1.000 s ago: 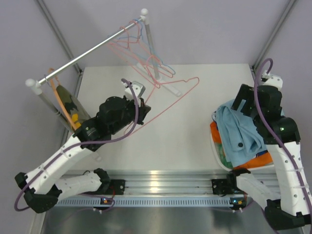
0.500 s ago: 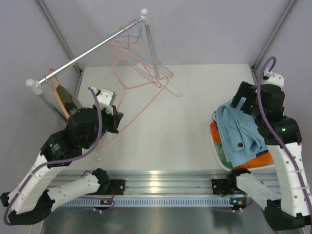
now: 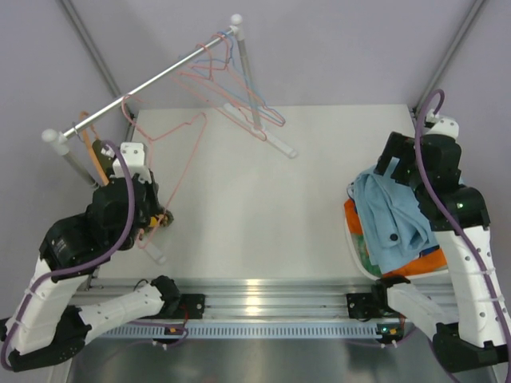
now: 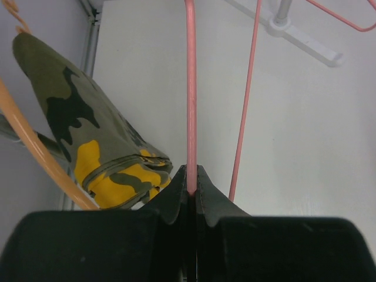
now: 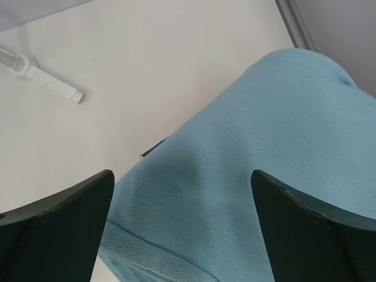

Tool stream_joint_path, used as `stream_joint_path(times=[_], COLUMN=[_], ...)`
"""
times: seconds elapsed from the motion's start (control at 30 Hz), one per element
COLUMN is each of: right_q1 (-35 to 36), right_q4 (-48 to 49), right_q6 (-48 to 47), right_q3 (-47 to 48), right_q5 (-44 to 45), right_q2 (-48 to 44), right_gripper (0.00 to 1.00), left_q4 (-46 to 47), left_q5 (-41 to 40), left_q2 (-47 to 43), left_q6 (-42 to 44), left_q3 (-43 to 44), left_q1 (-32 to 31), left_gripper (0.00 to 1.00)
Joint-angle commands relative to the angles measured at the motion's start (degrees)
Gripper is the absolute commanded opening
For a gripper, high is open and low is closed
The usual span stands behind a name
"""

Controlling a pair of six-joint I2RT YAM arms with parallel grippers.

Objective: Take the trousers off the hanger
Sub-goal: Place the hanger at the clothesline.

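My left gripper is shut on the wire of an empty pink hanger, whose hook end reaches up by the rail. Olive camouflage and yellow trousers hang on an orange hanger just left of my fingers. In the top view they are mostly hidden behind my left arm. My right gripper is open and empty over the light blue trousers. These lie on top of a pile with orange cloth and mint green cloth.
The pile sits in a white basket at the right table edge. The rack's post and foot stand at the back centre. Empty pink and blue hangers hang at the rail's far end. The rail's near end knob is at the left.
My left arm has drawn back to the left with the pink hanger, which swung from the table's middle towards the rail's left part. The right arm has barely moved.
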Motion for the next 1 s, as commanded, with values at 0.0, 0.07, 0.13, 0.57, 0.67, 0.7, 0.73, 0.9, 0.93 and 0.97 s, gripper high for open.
stream_joint_path(times=[0.0,0.07,0.13,0.57,0.67,0.7,0.73,0.9,0.93,0.97], right_q1=[-0.8,-0.7,-0.8,-1.5,-2.1,-2.4,-2.6,-3.4,-3.6,-3.6], right_q4=[4.5,4.9,5.6,8.1,8.7,8.8,8.8,9.2,9.2,9.3], right_q6=[-0.6,-0.4,-0.2,-2.0,-2.2,-2.3,-2.2,-2.6,-2.6,-2.6], right_q3=[0.7,0.1,-0.4,-2.5,-3.0,-3.1,-3.2,-3.7,-3.6,-3.4], right_q5=[0.0,-0.2,-0.5,-0.9,-1.4,-1.8,-2.3,-2.8,-3.3,-3.4], right_q2=[0.0,0.1,0.4,2.8,2.8,2.8,2.8,2.8,2.8,2.9], right_gripper=[1.0,1.0,1.0,1.0,1.0,1.0,1.0,1.0,1.0,1.0], left_q4=[-6.3,-8.8,-10.6,-19.2,-19.3,-19.3,-19.3,-19.3,-19.3,-19.3], left_q5=[-8.5,-12.2,-14.8,-28.3,-28.8,-29.1,-29.3,-31.5,-31.5,-31.6], left_q2=[3.0,5.2,8.0,24.8,28.9,29.8,31.2,34.8,35.6,36.0], left_q6=[-2.9,-4.9,-8.1,-20.0,-20.4,-20.7,-20.7,-20.8,-20.9,-21.1], left_q3=[3.8,4.9,5.5,15.0,16.4,16.7,17.2,19.9,20.7,20.9], left_q1=[0.1,0.1,0.1,0.5,2.3,3.0,3.2,5.4,6.0,6.8], left_gripper=[0.0,0.0,0.0,0.0,0.0,0.0,0.0,0.0,0.0,0.0])
